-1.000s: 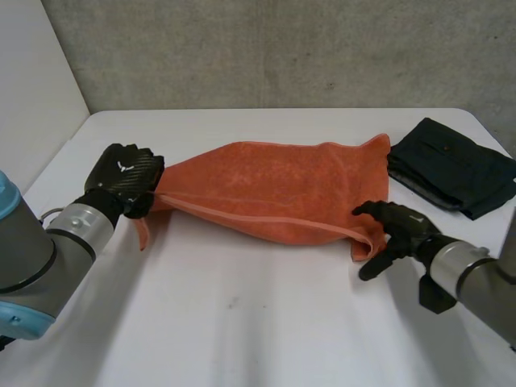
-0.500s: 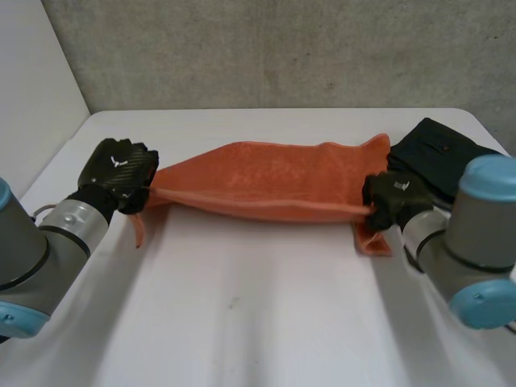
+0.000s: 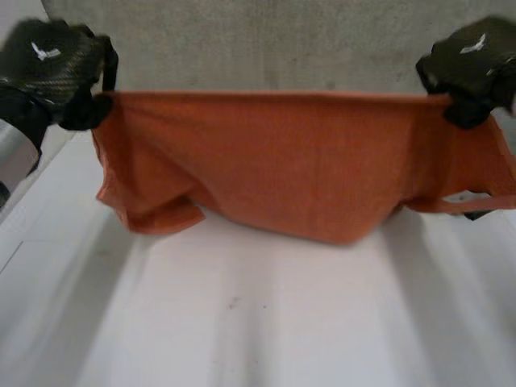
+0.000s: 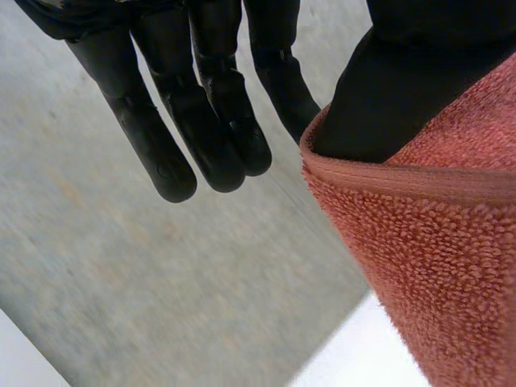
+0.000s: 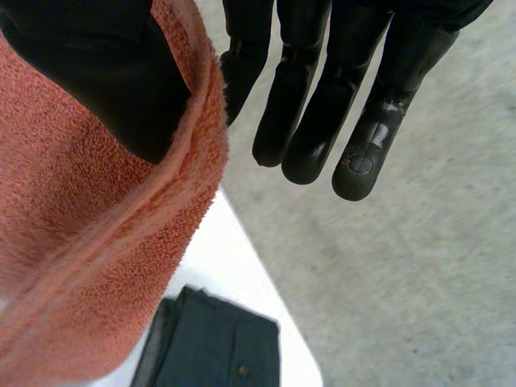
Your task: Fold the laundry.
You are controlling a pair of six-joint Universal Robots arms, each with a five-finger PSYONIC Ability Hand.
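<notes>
**lurker_tom:** why is it dangling the thing in mid-air instead of folding it flat?

**me:** my read is that I'm spreading it out so I can see the shape before laying it down for a fold. The orange terry-cloth towel (image 3: 274, 169) hangs like a curtain between both hands. The left hand (image 3: 50, 68) has one top corner and the right hand (image 3: 472, 64) has the other. The top hem is pulled taut and the bottom edge sags down to the white table (image 3: 258, 322). On each wrist cam the thumb pins the hemmed corner against the hand, while the other fingers (image 4: 201, 121) stick out nearly straight, wrapped round nothing

**lurker_tom:** got room to put it down?

**me:** yeah, there's plenty of smooth white tabletop in front of the towel, so it should lay out fine. A dark folded garment (image 5: 218, 347) sits on the table below the right hand, and I'd watch not to drape over it. Behind everything is a plain grey concrete wall (image 3: 266, 44)
</notes>
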